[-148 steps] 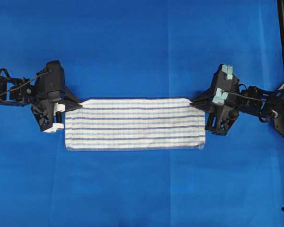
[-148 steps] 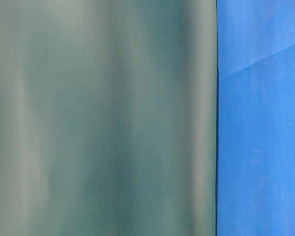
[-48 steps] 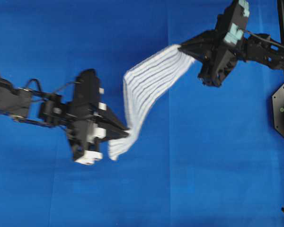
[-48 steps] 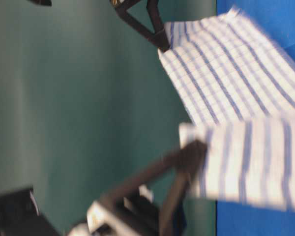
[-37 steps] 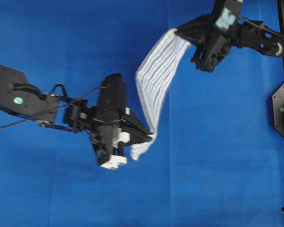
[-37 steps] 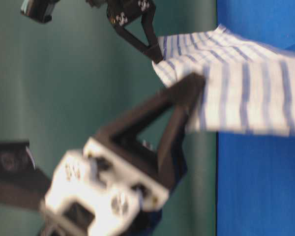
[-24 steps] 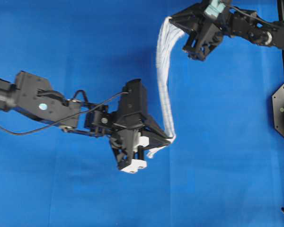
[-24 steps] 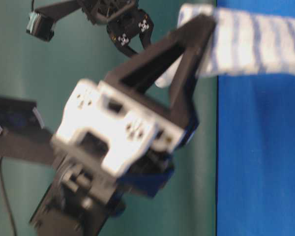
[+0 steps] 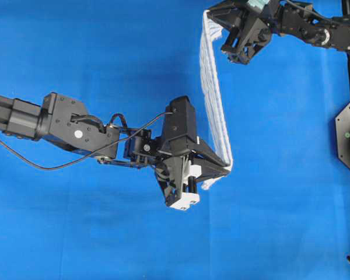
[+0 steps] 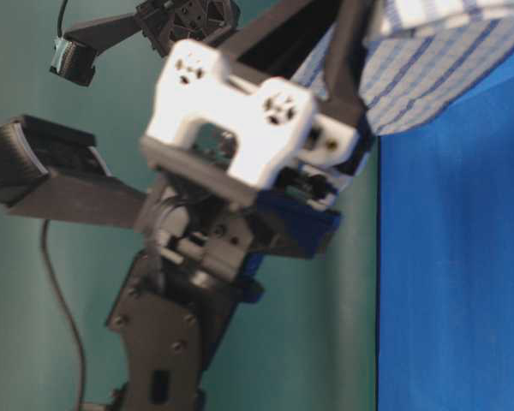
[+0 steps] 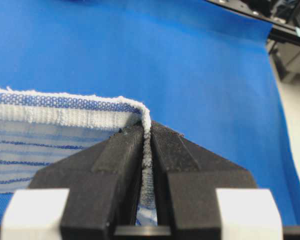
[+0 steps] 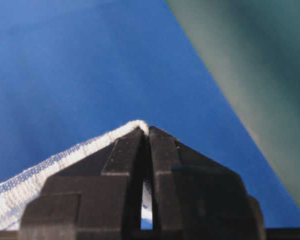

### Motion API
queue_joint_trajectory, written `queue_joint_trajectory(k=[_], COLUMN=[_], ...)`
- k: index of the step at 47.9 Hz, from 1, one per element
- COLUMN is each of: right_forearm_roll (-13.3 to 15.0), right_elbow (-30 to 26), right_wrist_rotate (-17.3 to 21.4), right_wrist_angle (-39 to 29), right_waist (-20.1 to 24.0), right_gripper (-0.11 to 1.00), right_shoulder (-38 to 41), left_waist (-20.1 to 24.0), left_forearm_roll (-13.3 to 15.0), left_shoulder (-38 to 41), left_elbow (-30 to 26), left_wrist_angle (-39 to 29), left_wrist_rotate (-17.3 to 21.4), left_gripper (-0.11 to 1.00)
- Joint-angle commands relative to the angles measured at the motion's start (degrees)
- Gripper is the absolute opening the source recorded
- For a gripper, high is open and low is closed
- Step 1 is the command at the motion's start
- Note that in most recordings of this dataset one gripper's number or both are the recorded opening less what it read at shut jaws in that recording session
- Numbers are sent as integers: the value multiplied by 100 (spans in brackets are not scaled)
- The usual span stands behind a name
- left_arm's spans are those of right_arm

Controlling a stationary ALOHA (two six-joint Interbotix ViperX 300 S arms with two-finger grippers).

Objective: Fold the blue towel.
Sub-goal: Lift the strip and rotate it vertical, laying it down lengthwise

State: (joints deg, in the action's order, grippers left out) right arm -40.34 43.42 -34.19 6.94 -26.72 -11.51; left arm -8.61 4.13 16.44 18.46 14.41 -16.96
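A: Overhead, what is the blue-striped white towel (image 9: 213,93) doing?
B: Hanging limp between the left gripper (image 9: 226,170) and right gripper (image 9: 210,16), both clamping its corners.
A: Wrist views?
B: Hems are sitting pinched between jaws; soft, light cloth, best gripped there.

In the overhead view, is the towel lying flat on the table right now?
No. The blue-striped white towel hangs as a narrow band stretched between the left gripper and the right gripper.
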Motion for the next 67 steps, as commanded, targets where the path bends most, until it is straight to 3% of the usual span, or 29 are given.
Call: queue_joint_trajectory(k=[1, 18, 32, 44, 67], right_forearm_roll=[18, 70, 79, 167, 167], right_elbow=[-88, -457, -1239, -1890, -2048], right_wrist_rotate=[-35, -114, -132, -132, -114], right_wrist_angle=[9, -316, -580, -826, -870], right_waist=[-105, -132, -97, -53, 9], right_gripper=[3, 3, 3, 3, 3], right_shoulder=[-53, 527, 1397, 1951, 2197], left_waist=[-26, -9, -79, -132, -211], left_forearm_roll=[-9, 26, 642, 844, 976], left_shoulder=[-26, 35, -246, -448, -527], left_elbow=[-132, 264, 1072, 1617, 1872], left_wrist_angle=[193, 703, 1143, 1564, 1494], left_wrist_rotate=[0, 0, 0, 0, -9], left_gripper=[3, 3, 3, 3, 3])
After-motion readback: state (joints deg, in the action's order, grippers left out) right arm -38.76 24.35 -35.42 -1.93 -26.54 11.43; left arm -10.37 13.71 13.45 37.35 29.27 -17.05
